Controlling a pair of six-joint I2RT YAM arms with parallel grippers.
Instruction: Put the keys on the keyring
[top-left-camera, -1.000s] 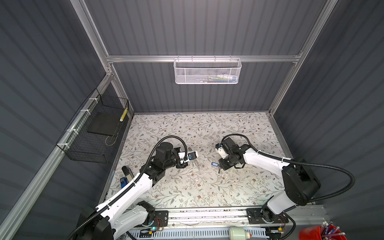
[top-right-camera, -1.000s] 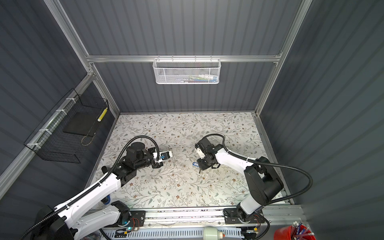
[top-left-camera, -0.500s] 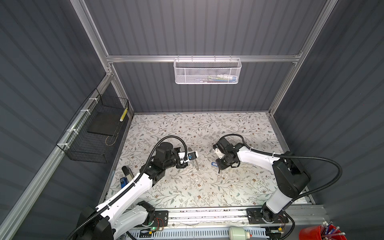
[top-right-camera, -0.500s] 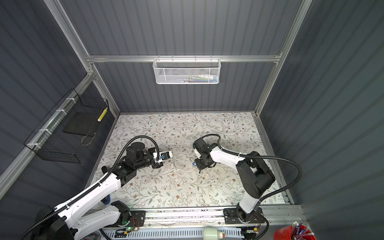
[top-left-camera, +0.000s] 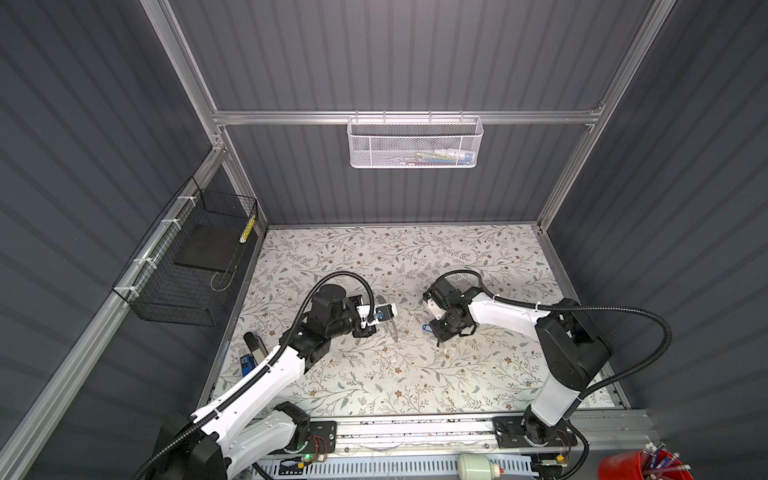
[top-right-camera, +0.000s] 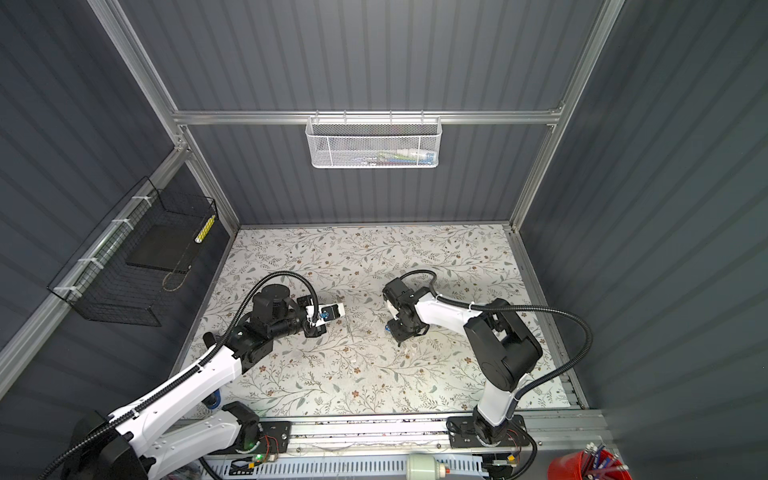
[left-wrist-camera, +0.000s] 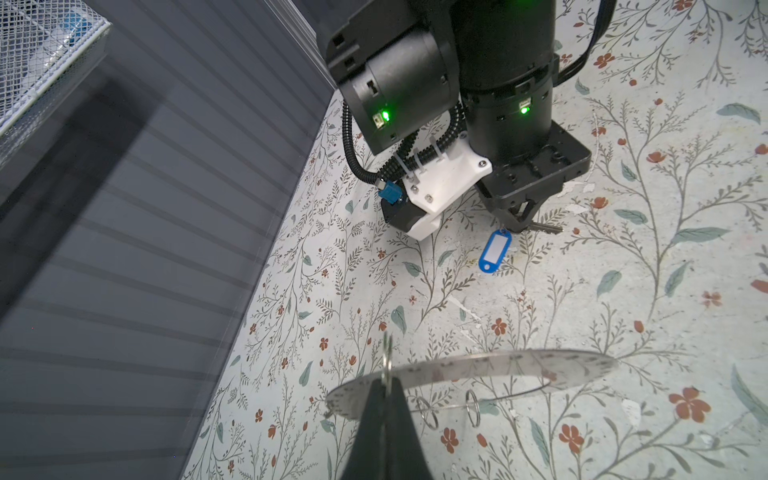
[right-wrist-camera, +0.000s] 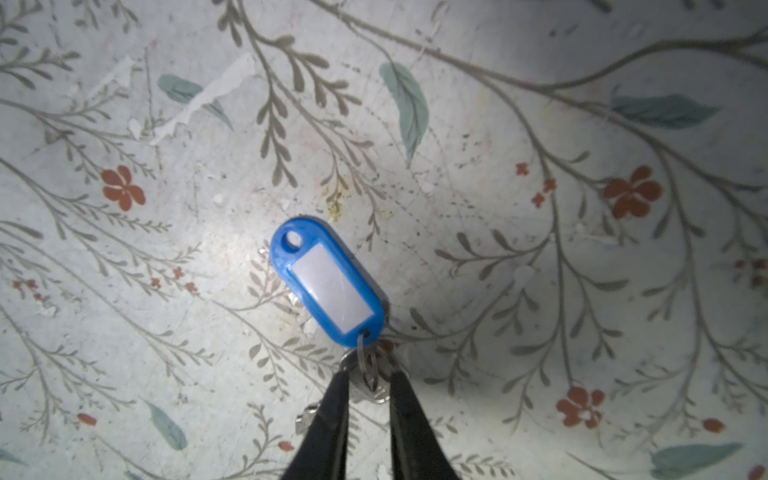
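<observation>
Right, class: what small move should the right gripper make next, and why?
Probably close on the key: the right gripper straddles its head on the table, beside the blue tag, and whether it pinches yet is unclear. The left gripper holds the keyring ready.

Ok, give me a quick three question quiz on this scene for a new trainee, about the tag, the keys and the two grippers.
1. True or false: the blue tag rests on the floral table.
2. Which gripper pinches the big wire keyring: A left, B right?
3. Fill in: the right gripper straddles a small silver ____ linked to the tag.
Key: 1 true; 2 A, the left gripper; 3 key.
</observation>
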